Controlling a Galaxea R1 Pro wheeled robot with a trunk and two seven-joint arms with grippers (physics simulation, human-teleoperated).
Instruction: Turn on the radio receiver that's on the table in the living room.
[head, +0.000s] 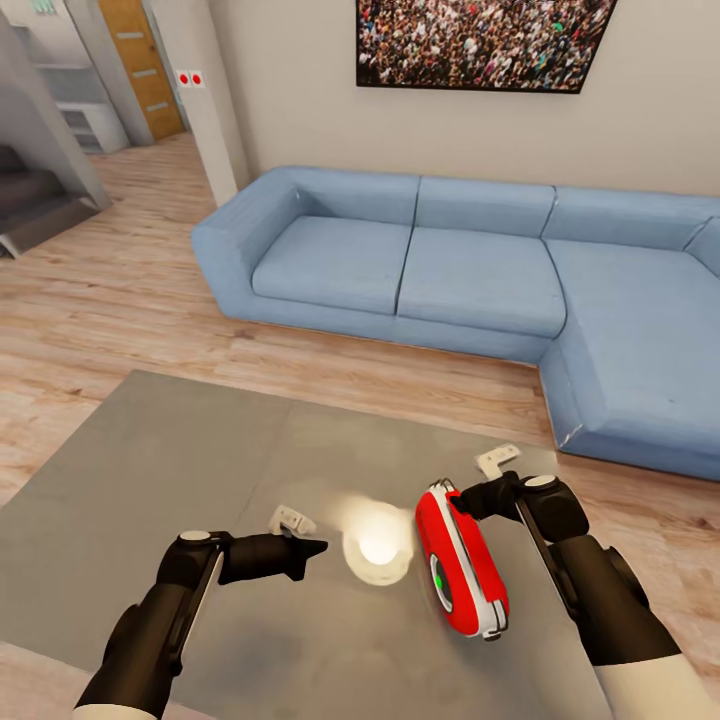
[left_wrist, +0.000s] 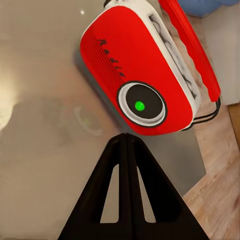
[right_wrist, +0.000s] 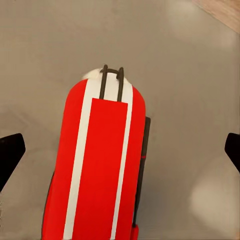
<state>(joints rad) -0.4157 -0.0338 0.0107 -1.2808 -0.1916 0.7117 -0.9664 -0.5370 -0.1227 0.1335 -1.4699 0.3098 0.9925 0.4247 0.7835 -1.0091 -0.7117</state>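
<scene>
The red radio receiver (head: 462, 572) with white trim stands on its edge on the glossy grey table (head: 150, 470), toward the right. Its round dial (left_wrist: 141, 104) faces my left arm and shows a green light. My left gripper (head: 312, 548) is shut with nothing in it, and its joined tips (left_wrist: 125, 138) point at the dial from a short gap away. My right gripper (head: 463, 497) is open at the radio's far end. In the right wrist view its fingertips (right_wrist: 11, 151) stand wide apart on either side of the radio (right_wrist: 102, 165), clear of it. The long red handle (right_wrist: 111, 81) runs along the radio's top.
A blue L-shaped sofa (head: 450, 260) runs behind the table and down the right side. A crowd-photo picture (head: 480, 40) hangs above it. Wood plank floor (head: 120, 290) lies between them. Stairs (head: 30, 200) and a wooden door (head: 140, 60) are at far left. A lamp's bright reflection (head: 378, 545) glows on the tabletop.
</scene>
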